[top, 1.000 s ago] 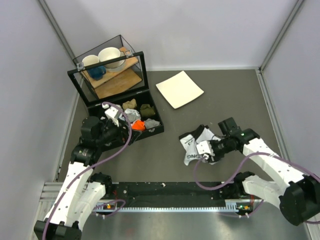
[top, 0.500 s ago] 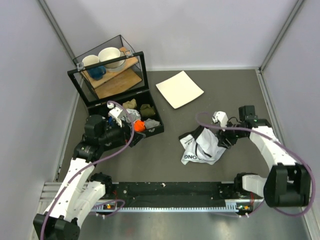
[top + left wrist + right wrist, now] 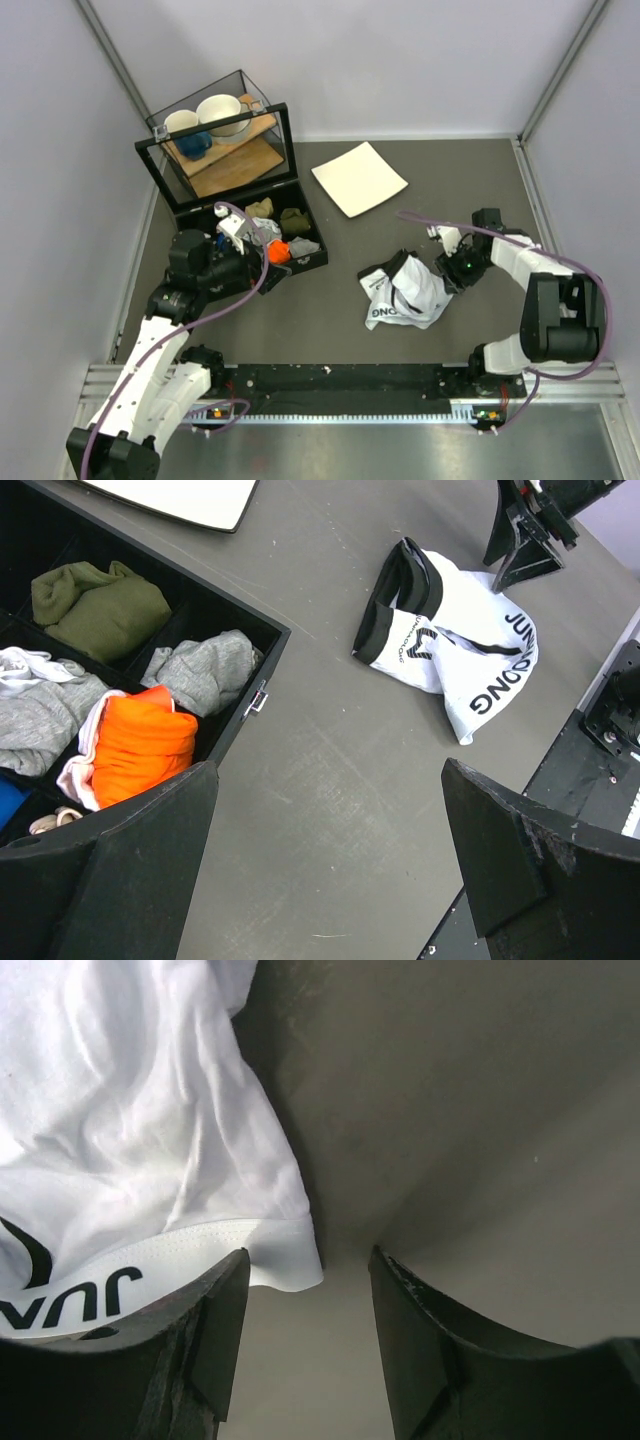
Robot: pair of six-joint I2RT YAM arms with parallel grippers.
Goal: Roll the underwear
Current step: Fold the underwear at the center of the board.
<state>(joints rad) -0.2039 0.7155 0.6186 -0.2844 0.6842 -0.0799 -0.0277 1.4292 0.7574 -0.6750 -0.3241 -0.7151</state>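
The white underwear point(image 3: 408, 293), with black leg hems and a white waistband with black lettering, lies crumpled on the grey table right of centre. It also shows in the left wrist view point(image 3: 455, 632) and in the right wrist view point(image 3: 140, 1140). My right gripper point(image 3: 447, 272) is open and low at the garment's right edge, with a white waistband corner lying between its fingers; it holds nothing. My left gripper point(image 3: 262, 262) is open and empty, hovering by the black box, well left of the underwear.
A black divided box point(image 3: 307, 262) holds grey, olive and orange cloth bundles point(image 3: 140, 742). A glass case point(image 3: 215, 140) with bowls and a mug stands behind it. A white square plate point(image 3: 359, 178) lies at the back centre. A black rail point(image 3: 340, 380) runs along the near edge.
My right gripper has let go of the underwear, swung right and back, and now sits open at the garment's right edge. The underwear has dropped flatter. My left gripper shifted slightly right.
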